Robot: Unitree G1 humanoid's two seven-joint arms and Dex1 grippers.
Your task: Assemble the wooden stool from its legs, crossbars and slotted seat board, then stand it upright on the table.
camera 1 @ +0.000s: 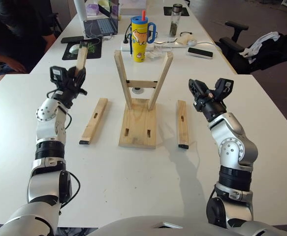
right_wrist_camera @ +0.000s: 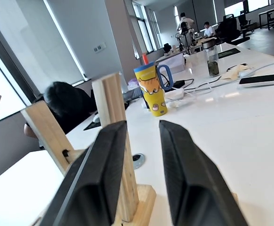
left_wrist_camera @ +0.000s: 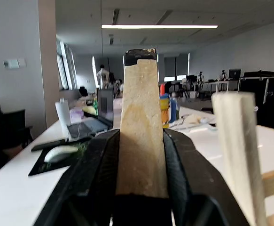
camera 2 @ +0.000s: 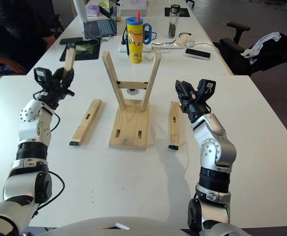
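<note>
Two slots are showing unfilled in the pale seat board [camera 1: 137,127], flat on the worktop [camera 1: 133,196] and carrying splayed legs [camera 1: 123,78] joined by a crossbar [camera 1: 142,84] — a stray arm is risking toppling them. One slotted piece [camera 1: 94,121] is lying left of the board, its twin [camera 1: 182,118] right. Farther left, the left claw [camera 1: 77,77] is clamping a spare crossbar [camera 1: 81,58] near-level — tilted entry is risking a jam. Right of the board, the right claw [camera 1: 209,92] is hanging, fingers apart.

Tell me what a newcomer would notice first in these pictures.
At the centre of the table the seat board lies flat with two legs and a crossbar rising from it, and a loose wooden piece flat on each side. At the left, the left gripper holds another crossbar nearly level. The right gripper hangs open beside the board.
</note>
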